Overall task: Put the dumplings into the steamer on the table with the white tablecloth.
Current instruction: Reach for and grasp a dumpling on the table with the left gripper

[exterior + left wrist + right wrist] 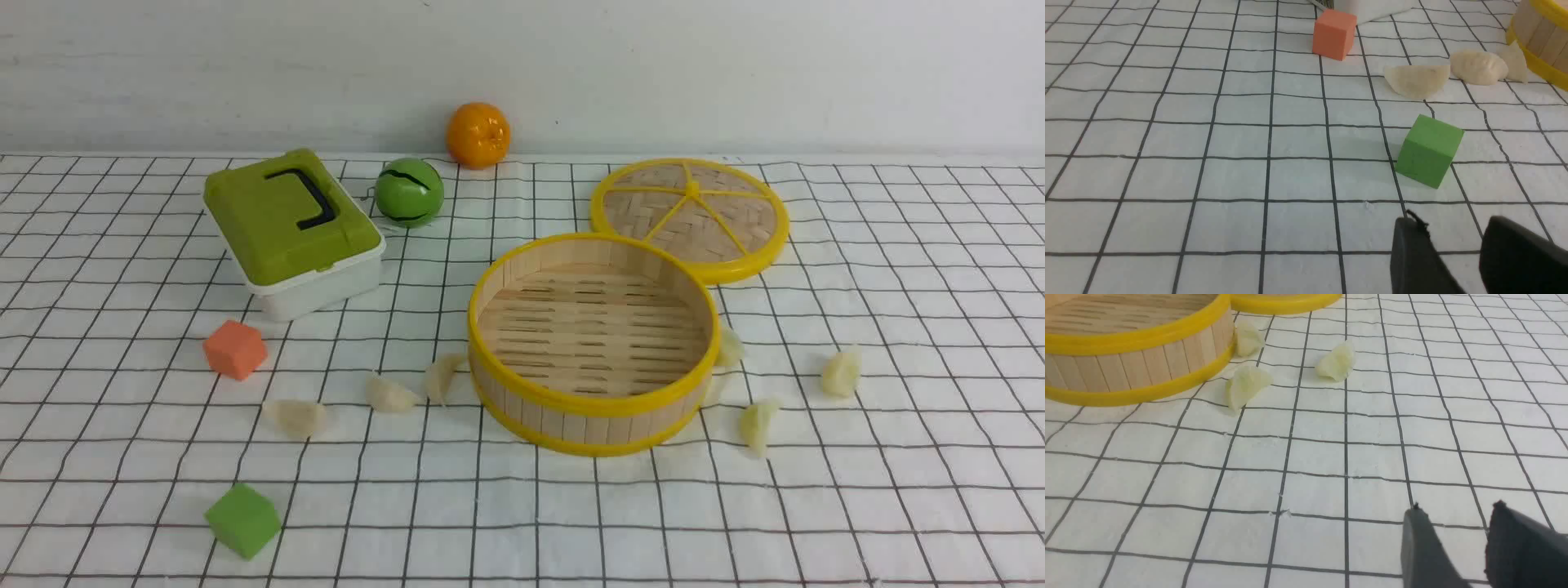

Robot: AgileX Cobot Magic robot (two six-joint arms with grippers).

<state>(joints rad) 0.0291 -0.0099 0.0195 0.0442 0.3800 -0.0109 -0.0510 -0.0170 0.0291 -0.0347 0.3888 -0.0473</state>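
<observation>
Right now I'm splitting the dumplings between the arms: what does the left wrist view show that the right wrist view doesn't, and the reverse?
Only the left wrist view: an orange cube, a green cube, three cream crescent dumplings, and the left gripper, open and empty.
Only the right wrist view: three other, yellowish crescent dumplings, the yellow rim of the flat lid, and the right gripper, open and empty.
Both: the round bamboo steamer with yellow rims and the white tablecloth with black grid lines.

The steamer (593,402), a round bamboo basket with yellow rims, stands upright and empty on the gridded white tablecloth (898,506). Six pale crescent dumplings (390,394) lie around it: three on my left, three on my right.
</observation>
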